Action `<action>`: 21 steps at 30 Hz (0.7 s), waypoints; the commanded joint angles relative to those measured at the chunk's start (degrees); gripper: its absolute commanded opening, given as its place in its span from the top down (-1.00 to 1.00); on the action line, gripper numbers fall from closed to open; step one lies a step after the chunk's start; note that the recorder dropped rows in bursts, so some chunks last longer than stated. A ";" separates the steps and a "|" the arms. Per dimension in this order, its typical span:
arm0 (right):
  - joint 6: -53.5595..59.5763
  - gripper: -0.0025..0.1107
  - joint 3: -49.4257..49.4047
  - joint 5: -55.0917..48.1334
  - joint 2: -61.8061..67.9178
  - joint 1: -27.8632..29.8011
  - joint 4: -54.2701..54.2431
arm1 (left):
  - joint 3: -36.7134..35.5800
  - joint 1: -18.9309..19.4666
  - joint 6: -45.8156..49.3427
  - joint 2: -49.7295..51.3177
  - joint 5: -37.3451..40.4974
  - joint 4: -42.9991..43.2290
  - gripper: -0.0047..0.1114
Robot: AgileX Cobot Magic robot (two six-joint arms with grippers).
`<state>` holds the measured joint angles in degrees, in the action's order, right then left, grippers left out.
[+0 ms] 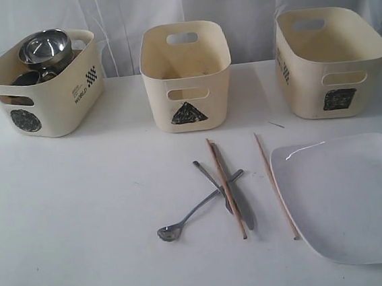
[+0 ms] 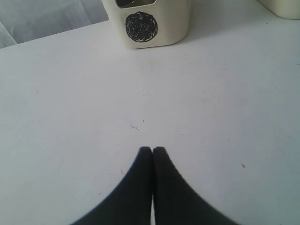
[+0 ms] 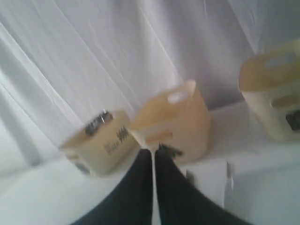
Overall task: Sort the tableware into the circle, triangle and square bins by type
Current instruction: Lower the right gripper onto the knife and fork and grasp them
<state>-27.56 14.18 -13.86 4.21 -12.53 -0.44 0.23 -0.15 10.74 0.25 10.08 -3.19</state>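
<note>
Exterior view: circle bin (image 1: 44,96) far left holds a steel bowl (image 1: 45,47). Triangle bin (image 1: 186,76) far centre, square bin (image 1: 332,62) far right. Cutlery (image 1: 197,211) and a chopstick lie crossed on the bench (image 1: 84,227), near centre. Plate (image 1: 358,194) near right. Left pincer (image 2: 152,150) pressed together, empty; right pincer (image 3: 153,152) likewise.

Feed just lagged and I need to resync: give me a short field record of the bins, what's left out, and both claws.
circle bin: holds steel bowl and mug
triangle bin: nothing visible inside; floor hidden
square bin: inside hidden
table: one chopstick lying across spoon and other steel cutlery; single chopstick beside plate
left claw: shut, holding nothing, facing circle bin
right claw: shut, holding nothing; view blurred
</note>
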 commanded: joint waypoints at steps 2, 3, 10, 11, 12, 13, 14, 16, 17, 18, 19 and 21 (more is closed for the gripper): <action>22.89 0.52 12.00 -16.55 20.41 -3.00 -9.34 | -0.23 0.06 -0.50 -0.25 -0.30 -0.14 0.92; 26.78 0.40 14.93 -18.91 25.72 -3.18 -11.99 | -0.23 0.06 -0.50 -0.25 -0.30 -0.14 0.92; 33.81 -0.13 33.23 -27.43 58.84 -5.54 -9.42 | -0.23 0.06 -0.40 -0.25 -0.30 -0.14 0.92; 33.33 -0.13 35.81 -27.69 63.67 -6.33 -7.18 | -0.23 0.06 -0.40 -0.25 -0.30 -0.14 0.92; 32.24 -0.13 38.19 -27.91 68.39 -7.19 -5.36 | -0.23 0.06 -0.40 -0.25 -0.30 -0.14 0.92; 31.30 -0.13 40.64 -28.41 71.98 -8.35 -4.21 | -0.23 0.06 -0.40 -0.25 -0.30 -0.14 0.92; 30.49 -0.13 43.02 -28.70 76.28 -9.66 -2.81 | -0.23 0.06 -0.40 -0.25 -0.30 -0.14 0.92; 29.85 -0.13 47.71 -29.29 83.59 -12.22 -1.87 | -0.23 0.06 -0.40 -0.25 -0.30 -0.14 0.92; 29.85 -0.14 49.50 -28.90 85.90 -13.04 -1.87 | -0.23 0.06 -0.40 -0.25 -0.30 -0.14 0.92; 29.85 -0.16 51.50 -28.22 88.43 -13.89 -1.87 | -0.23 0.06 -0.40 -0.25 -0.30 -0.14 0.92; 29.85 -0.20 53.42 -27.40 90.55 -14.62 -1.87 | -0.23 0.06 -0.40 -0.25 -0.30 -0.14 0.92; 29.75 -0.28 56.36 -25.74 94.16 -15.60 -1.76 | -0.23 0.06 -0.40 -0.25 -0.30 -0.14 0.92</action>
<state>2.70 66.24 -41.60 93.96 -26.57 -3.12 0.23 -0.15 10.74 0.25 10.08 -3.19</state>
